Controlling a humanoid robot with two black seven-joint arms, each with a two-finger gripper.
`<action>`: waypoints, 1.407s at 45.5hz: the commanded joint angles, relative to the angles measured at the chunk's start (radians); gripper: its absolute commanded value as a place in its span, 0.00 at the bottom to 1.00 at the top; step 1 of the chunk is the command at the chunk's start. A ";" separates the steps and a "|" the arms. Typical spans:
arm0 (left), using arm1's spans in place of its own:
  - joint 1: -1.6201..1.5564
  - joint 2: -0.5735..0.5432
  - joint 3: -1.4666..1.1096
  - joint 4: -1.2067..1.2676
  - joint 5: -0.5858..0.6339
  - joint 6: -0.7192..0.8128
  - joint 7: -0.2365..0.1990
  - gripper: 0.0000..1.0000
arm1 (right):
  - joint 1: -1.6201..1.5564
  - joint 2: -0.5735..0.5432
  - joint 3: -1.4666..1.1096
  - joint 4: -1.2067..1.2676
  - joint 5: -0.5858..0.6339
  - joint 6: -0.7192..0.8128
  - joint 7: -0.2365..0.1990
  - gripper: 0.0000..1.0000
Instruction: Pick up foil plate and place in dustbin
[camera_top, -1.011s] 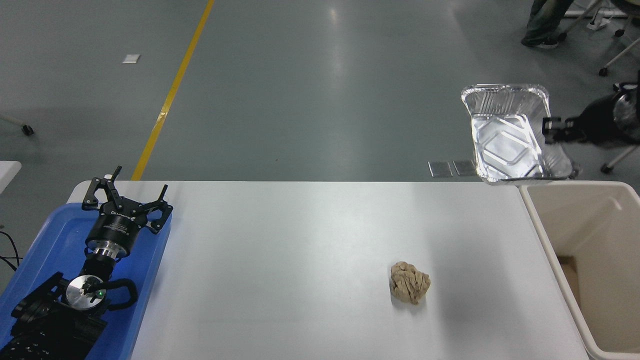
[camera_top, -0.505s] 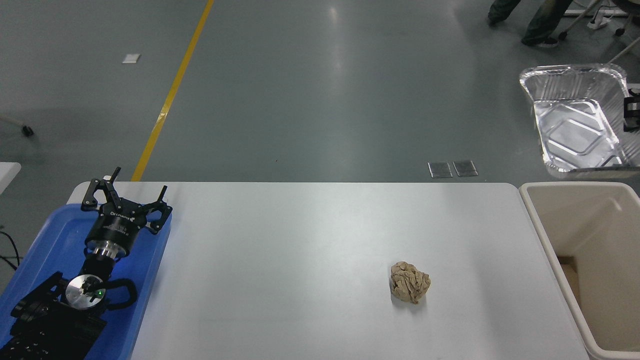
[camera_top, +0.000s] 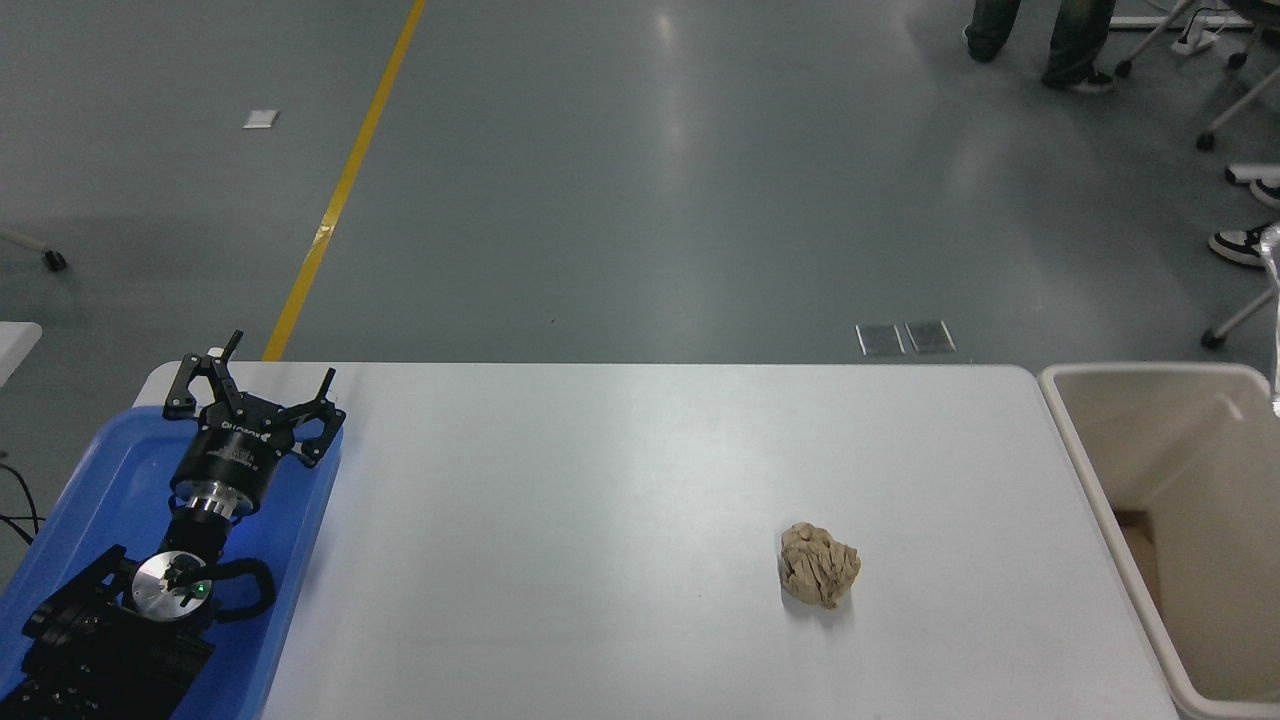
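White table (camera_top: 620, 480): paper ball (camera_top: 819, 565), blue tray (camera_top: 290, 560).

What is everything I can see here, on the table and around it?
Table: one, white, centre.
Crumpled paper ball: one, tan, on the table, right of centre.
Dustbin: one, beige, at the table's right end.
Foil plate: one, silver, only a sliver at the right edge above the dustbin.
Tray: one, blue, at the table's left end.
Floor line: one, yellow, far left.
People's legs and shoes: upper right.
Left hand: one, black, open, parked over the tray.
Right hand: out of view.
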 joint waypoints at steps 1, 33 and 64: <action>0.000 0.000 0.000 0.000 0.000 0.000 -0.001 0.99 | -0.608 0.134 0.386 -0.351 0.079 -0.149 0.000 0.00; 0.000 -0.002 0.000 0.000 0.000 0.000 -0.001 0.99 | -0.873 0.450 0.325 -0.635 0.349 -0.174 -0.005 0.00; -0.003 -0.002 0.002 0.000 0.000 0.000 0.000 0.99 | -0.295 0.191 0.116 -0.112 0.147 -0.155 -0.002 1.00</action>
